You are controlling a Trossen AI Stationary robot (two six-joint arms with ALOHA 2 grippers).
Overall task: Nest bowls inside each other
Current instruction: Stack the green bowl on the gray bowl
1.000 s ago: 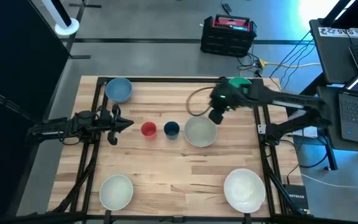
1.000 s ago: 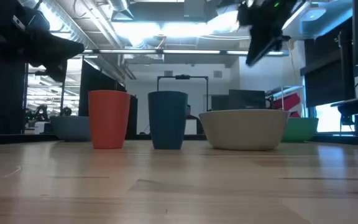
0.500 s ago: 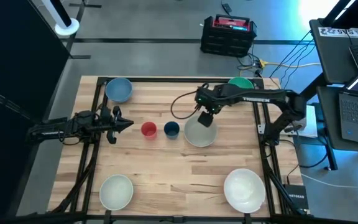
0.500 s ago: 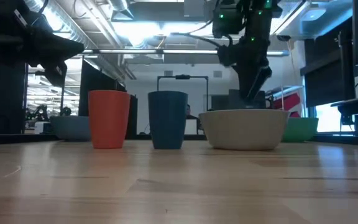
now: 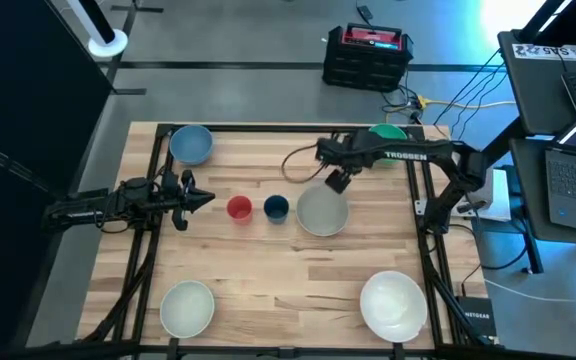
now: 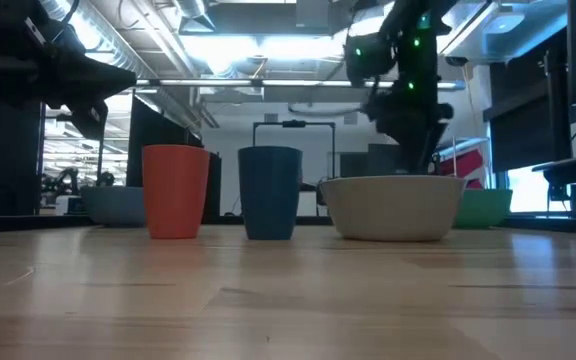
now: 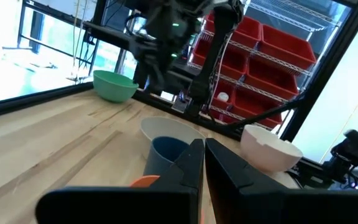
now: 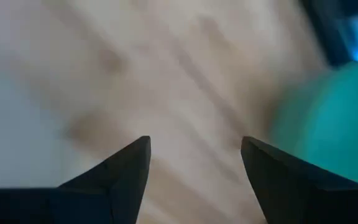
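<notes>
Seven bowls stand on their bases on the wooden table. They are light blue [image 5: 190, 143], green [image 5: 386, 131], pale grey [image 5: 322, 213], two white ones [image 5: 187, 308] [image 5: 394, 304], and tiny red [image 5: 238, 208] and navy [image 5: 276, 207] ones. My right gripper [image 5: 336, 183] hangs open just above the pale grey bowl's far rim [image 6: 393, 182], pointing steeply down and touching nothing. In its blurred wrist view, my right gripper [image 8: 194, 168] has table between its fingers, and the green bowl [image 8: 328, 118] is off to one side. My left gripper [image 5: 203, 200] waits shut and level at the table's left, left of the red bowl.
A black metal frame [image 5: 158, 180] runs along the table's left and right sides. A black cable [image 5: 303, 160] loops from the right arm over the far middle of the table. Bare wood lies in the middle near part [image 5: 288, 290], between the two white bowls.
My right gripper has come down from high over the table's far side to just above the pale grey bowl's far rim. It has tipped from a slant to point more steeply down. No bowl has moved.
</notes>
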